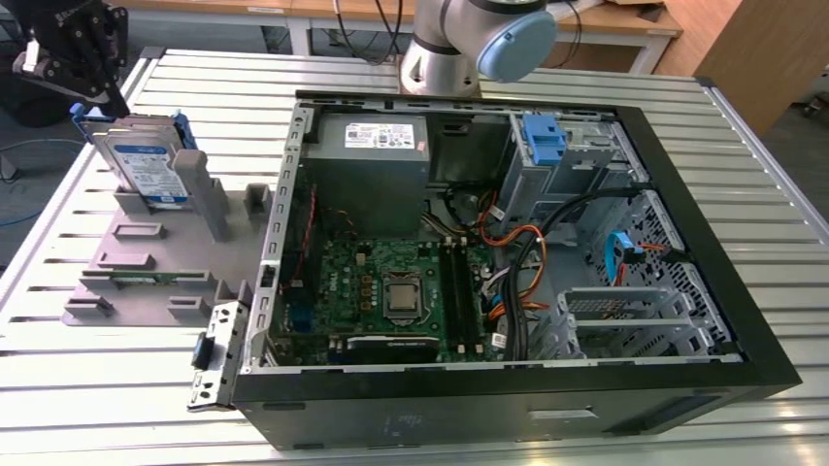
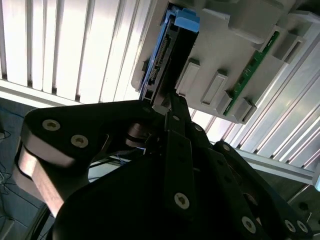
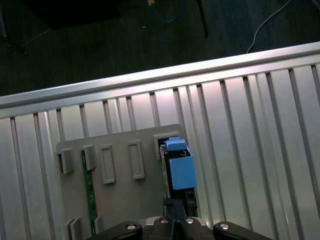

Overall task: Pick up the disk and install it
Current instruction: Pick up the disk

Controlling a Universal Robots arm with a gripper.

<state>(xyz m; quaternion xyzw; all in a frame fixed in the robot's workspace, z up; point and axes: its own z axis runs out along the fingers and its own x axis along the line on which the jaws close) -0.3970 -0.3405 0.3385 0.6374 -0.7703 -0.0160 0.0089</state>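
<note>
The disk (image 1: 146, 167) stands upright on edge in the grey stand (image 1: 155, 252) at the exterior view's left, its white-and-blue label facing out and its blue carrier framing it. My gripper (image 1: 97, 97) hangs right at the disk's upper far corner, touching or nearly touching the carrier. In both wrist views the disk (image 2: 160, 65) (image 3: 181, 170) shows edge-on with its blue carrier end, directly ahead of the gripper (image 2: 167, 102) (image 3: 176, 207). The stand (image 2: 235, 65) (image 3: 120, 200) lies beside it.
An open computer case (image 1: 764, 369) lies flat at the middle and right of the slatted metal table (image 1: 764, 126), with a grey power supply (image 1: 369, 146), motherboard (image 1: 388, 291), cables and a drive bay with a blue carrier (image 1: 542, 136). A green memory stick (image 1: 143, 279) sits in the stand.
</note>
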